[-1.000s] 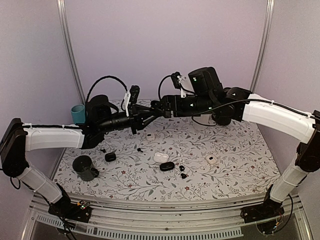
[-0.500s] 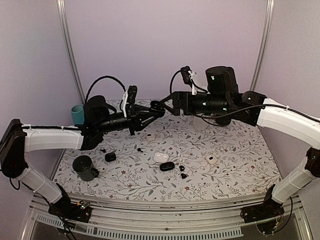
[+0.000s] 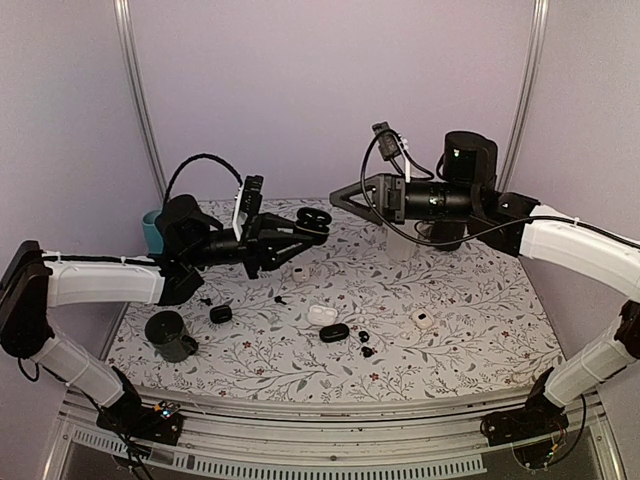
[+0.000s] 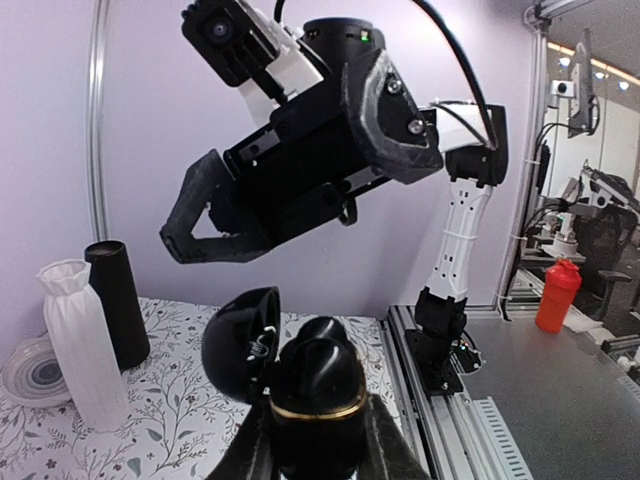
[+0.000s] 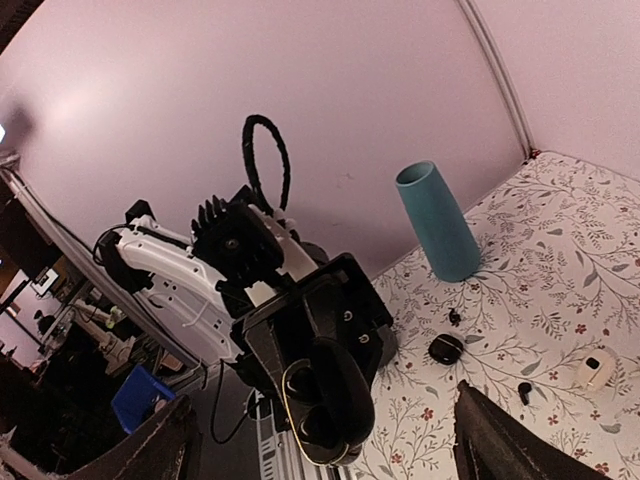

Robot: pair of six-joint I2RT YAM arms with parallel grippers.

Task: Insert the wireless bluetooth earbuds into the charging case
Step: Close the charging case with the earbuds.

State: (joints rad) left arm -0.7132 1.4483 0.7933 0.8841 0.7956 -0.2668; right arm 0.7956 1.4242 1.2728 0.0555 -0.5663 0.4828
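Closest to me, the earbuds [image 3: 368,351] lie loose on the desk [image 3: 480,300], none of them in a pincer. Above and beyond them my left pincer [image 3: 303,227] pinches the black charging case [image 3: 314,217] in the air, its lid flipped open. Farther back the right pincer [image 4: 215,238] hangs spread and empty, apart from the case. I judge the case must change hands: I'd bring the right back to the held case, close gently there, and then open the left.
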